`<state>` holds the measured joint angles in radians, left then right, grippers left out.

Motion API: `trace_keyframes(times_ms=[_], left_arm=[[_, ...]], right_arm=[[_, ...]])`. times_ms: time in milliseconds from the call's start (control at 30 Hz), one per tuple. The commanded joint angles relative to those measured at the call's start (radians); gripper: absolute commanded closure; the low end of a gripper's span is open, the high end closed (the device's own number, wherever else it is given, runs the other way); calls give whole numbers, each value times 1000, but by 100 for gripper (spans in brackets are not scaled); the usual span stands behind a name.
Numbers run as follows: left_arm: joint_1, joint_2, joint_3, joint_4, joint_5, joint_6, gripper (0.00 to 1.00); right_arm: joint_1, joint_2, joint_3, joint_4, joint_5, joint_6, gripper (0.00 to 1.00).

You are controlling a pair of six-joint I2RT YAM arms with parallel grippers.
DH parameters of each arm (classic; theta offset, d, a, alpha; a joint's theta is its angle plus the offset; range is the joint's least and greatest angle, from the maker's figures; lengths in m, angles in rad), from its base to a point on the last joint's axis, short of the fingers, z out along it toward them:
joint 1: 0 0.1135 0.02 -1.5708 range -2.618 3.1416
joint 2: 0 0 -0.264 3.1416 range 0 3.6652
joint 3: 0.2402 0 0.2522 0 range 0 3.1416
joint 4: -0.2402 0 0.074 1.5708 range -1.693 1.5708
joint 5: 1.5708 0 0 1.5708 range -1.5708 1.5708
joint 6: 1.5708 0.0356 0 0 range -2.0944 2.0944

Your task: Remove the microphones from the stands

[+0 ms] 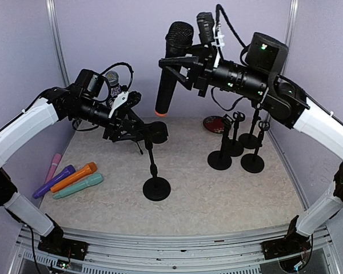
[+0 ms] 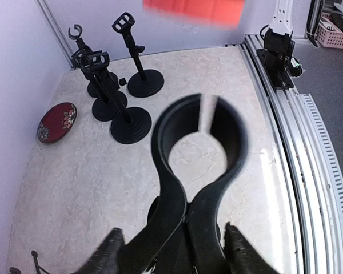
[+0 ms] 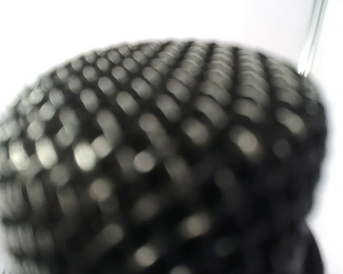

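The microphone [image 1: 164,94] is off the stand [image 1: 153,165] and up in the air. It hangs nearly upright with its grille on top and its orange-red butt end down, above and just behind the stand's clip [image 2: 163,137]. The right claw [image 1: 176,65] is closed across its upper body. In the right wrist view a blurred black grille fills the frame, and that claw's own fingers cannot be seen. The left claw [image 1: 138,128] is at the clip. From its wrist camera the split ring shows bare table [image 1: 217,200] through its middle, and the neck runs down between two fingers [image 2: 114,254] that are cut off at the lower edge. Whether they press the neck or only flank it cannot be told, because the dark shapes merge there. A blurred red patch at the top of that view is the butt end of the microphone. The stand's round base [image 1: 156,189] sits mid-table. A cluster of other stands [image 1: 220,160] is on the right, with a red plate [image 1: 213,122] behind it, partly hidden. On the left lie a pink microphone [image 1: 51,165], a purple one [image 1: 54,181], an orange one [image 1: 74,176] and a teal one [image 1: 79,186]. One more microphone head peeks out behind the left arm, with its body partly hidden.
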<state>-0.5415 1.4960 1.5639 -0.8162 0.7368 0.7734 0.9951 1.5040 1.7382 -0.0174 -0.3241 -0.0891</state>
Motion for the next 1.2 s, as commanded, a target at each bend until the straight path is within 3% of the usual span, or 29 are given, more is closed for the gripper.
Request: trace_keyframes(times_ms=[0, 67, 300, 500, 700, 867, 1067, 1167], left_arm=[[-7, 3, -15, 52, -99, -29, 24], [-5, -26, -24, 55, -97, -40, 3], [28, -176, -6, -58, -69, -36, 1], [39, -323, -36, -91, -1, -110, 1], [47, -382, -84, -127, 69, -112, 12], [74, -371, -93, -197, 90, -65, 35], [139, -375, -110, -217, 138, -43, 40], [155, -388, -126, -178, 159, -56, 50]], right_arm=[[11, -54, -95, 188, 36, 81, 100], [17, -61, -126, 224, 43, 110, 100], [81, -59, -164, 325, 60, 141, 100], [142, 58, -140, 385, 95, 140, 100], [195, 220, -66, 484, 112, 150, 100], [217, 319, 11, 519, 114, 173, 100], [226, 386, 76, 508, 100, 178, 100], [228, 408, 99, 499, 92, 180, 100]])
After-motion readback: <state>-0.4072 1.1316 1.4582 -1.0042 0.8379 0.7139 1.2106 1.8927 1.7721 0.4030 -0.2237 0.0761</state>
